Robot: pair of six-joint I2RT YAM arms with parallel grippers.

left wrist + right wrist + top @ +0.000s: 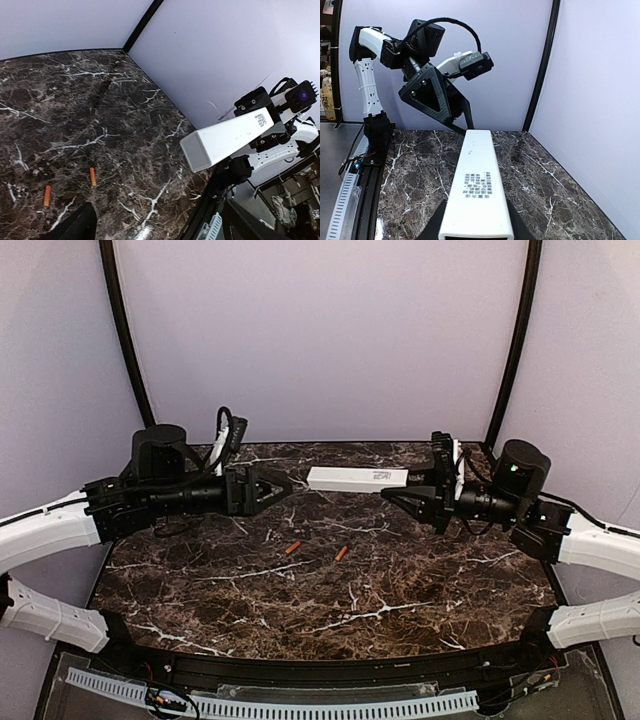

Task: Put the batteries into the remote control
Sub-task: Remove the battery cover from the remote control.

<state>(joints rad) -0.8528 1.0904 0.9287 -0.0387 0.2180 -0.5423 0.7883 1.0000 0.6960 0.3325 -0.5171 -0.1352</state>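
The remote control (357, 478) is a long white bar held level above the back of the marble table. My right gripper (400, 488) is shut on its right end. In the right wrist view the remote control (477, 185) runs away from my fingers (432, 227), printed side up. Two orange batteries (293, 548) (341, 553) lie loose on the table in front of it. My left gripper (285, 485) stands open and empty, a short gap left of the remote's free end (200, 150). The left wrist view shows both batteries (92, 176) (47, 195) on the marble.
The dark marble table (200, 590) is enclosed by purple walls with black corner posts (125, 340). A black front edge and a white cable rail (300, 705) run along the near side. The left arm's wrist (427, 95) faces the remote's far end.
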